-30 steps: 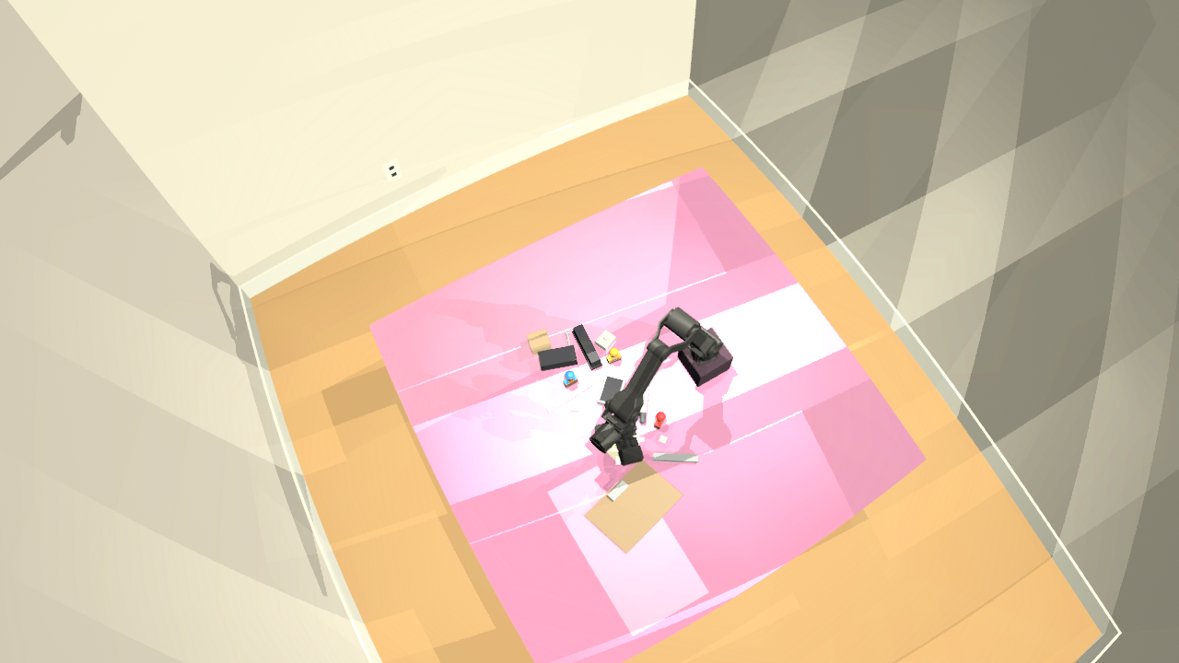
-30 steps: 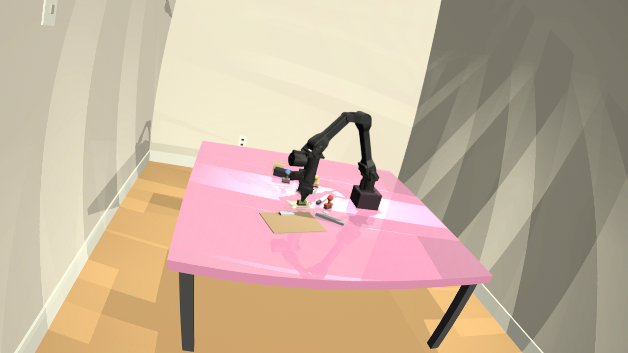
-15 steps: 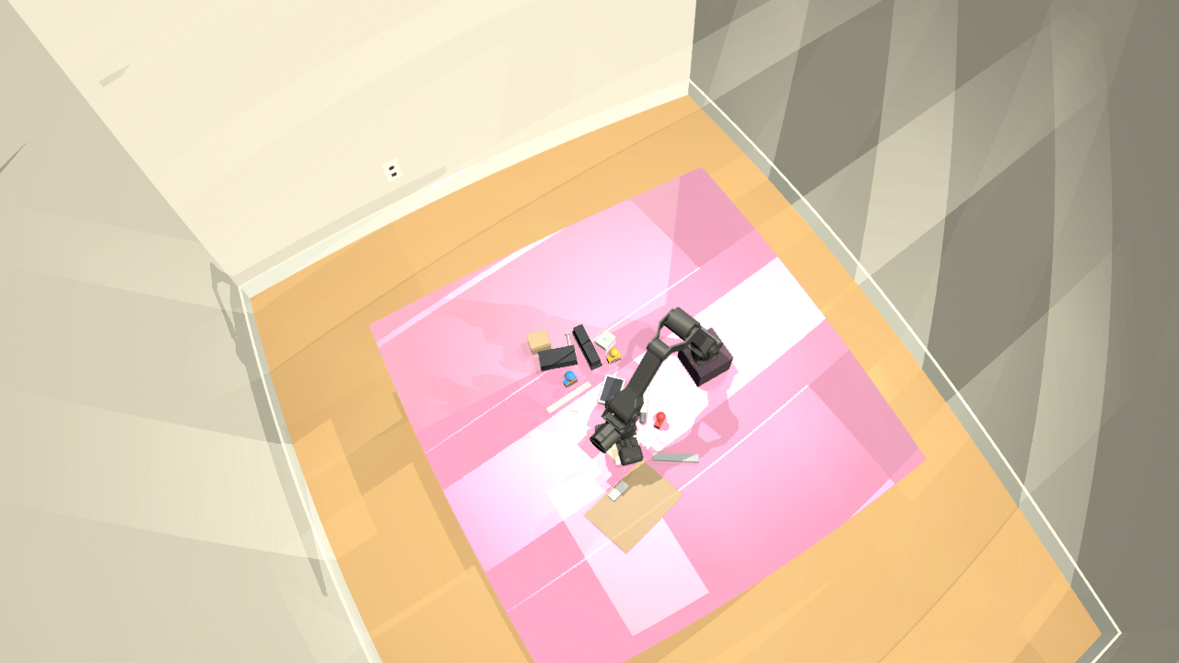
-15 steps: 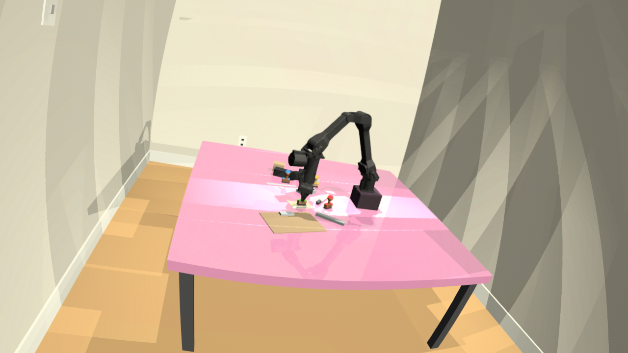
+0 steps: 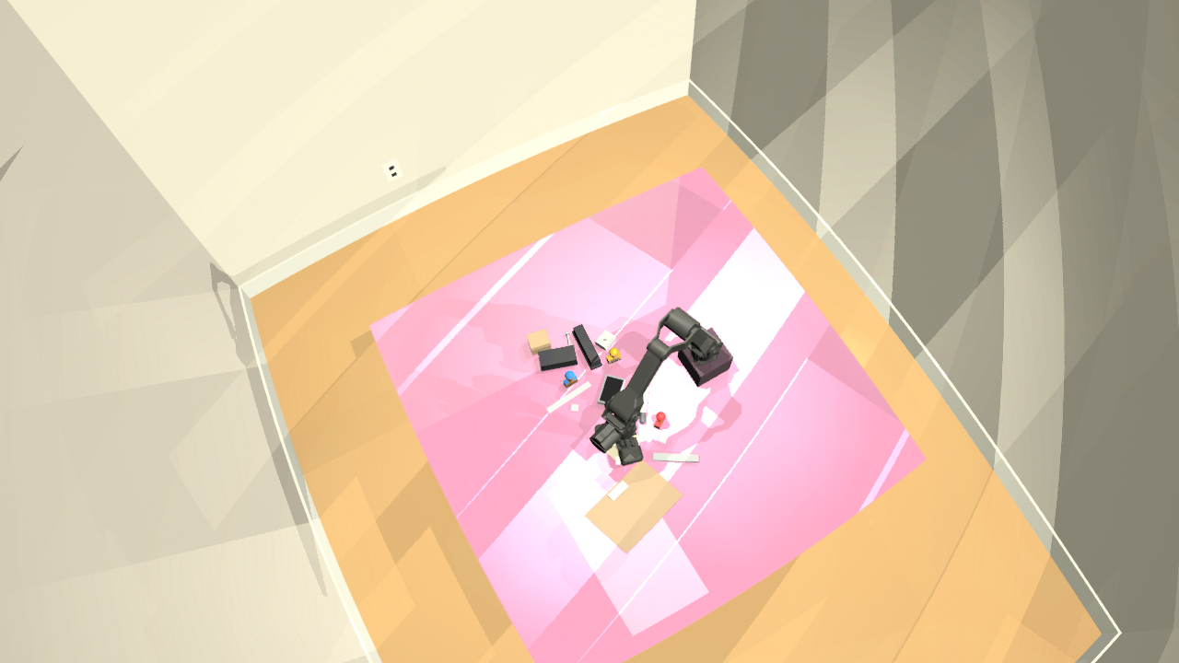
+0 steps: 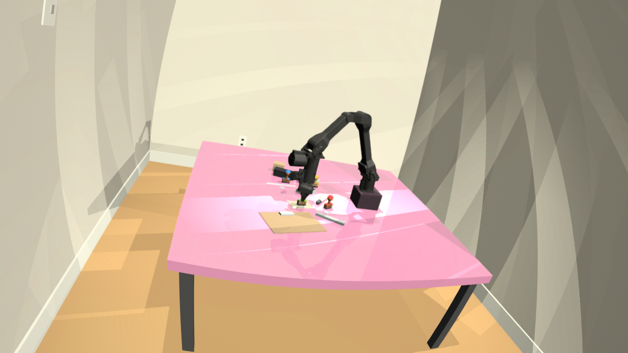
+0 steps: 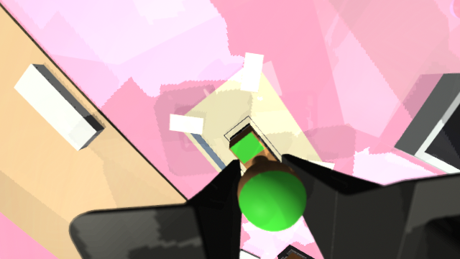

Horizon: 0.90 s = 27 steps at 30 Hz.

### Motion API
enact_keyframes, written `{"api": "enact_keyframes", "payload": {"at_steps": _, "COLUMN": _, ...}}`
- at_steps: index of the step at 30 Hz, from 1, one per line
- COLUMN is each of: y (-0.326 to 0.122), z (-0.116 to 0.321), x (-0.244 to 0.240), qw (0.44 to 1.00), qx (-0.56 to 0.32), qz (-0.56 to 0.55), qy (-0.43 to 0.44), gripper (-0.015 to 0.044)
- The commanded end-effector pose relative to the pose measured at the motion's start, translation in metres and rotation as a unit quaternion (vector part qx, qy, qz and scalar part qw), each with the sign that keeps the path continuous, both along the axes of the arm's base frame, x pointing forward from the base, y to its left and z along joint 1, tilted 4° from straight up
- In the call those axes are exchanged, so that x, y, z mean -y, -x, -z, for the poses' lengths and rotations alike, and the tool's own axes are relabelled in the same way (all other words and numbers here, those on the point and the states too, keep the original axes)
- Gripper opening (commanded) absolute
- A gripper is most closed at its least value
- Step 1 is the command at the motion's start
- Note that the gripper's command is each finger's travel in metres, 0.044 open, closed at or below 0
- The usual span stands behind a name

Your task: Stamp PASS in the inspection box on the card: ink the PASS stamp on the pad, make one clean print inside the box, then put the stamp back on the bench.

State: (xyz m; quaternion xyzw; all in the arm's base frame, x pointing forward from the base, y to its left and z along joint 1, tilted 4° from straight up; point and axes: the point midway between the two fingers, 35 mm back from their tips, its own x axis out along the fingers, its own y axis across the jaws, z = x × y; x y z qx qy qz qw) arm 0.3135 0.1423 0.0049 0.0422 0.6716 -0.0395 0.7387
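Observation:
My gripper [image 6: 302, 199] [image 7: 260, 163] points down over the card and is shut on the green-knobbed stamp [image 6: 301, 203] [image 7: 272, 201], which has a brown body and a green patch on its base. The cream card [image 6: 309, 205] [image 7: 273, 104] is held by white tape strips. The stamp's base lies over the thin-lined box [image 7: 236, 126] on the card and hides much of it. I cannot tell whether the base touches the card, and no print shows. The dark pad in a grey frame [image 5: 611, 389] [image 7: 445, 133] lies beside the card.
A red-knobbed stamp [image 5: 659, 418] [image 6: 329, 198] stands near the card, by a grey bar [image 5: 675, 458] [image 6: 330, 218]. A tan board [image 5: 643, 519] [image 6: 298, 223] bears a white block [image 5: 618, 490] [image 7: 54, 108]. Blue [image 5: 569, 378] and yellow [image 5: 612, 354] stamps and dark boxes [image 5: 557, 357] stand farther back.

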Motion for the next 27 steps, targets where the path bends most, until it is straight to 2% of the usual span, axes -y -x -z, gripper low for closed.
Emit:
{"api": "enact_keyframes", "payload": {"at_steps": 1, "y": -0.001, "z": 0.002, "x": 0.0, "qw": 1.0, "qx": 0.002, "qz": -0.001, "qy": 0.0, "gripper": 0.0}}
{"api": "enact_keyframes", "payload": {"at_steps": 27, "y": 0.0, "z": -0.01, "x": 0.0, "qw": 1.0, "qx": 0.002, "qz": -0.001, "qy": 0.0, "gripper": 0.0}}
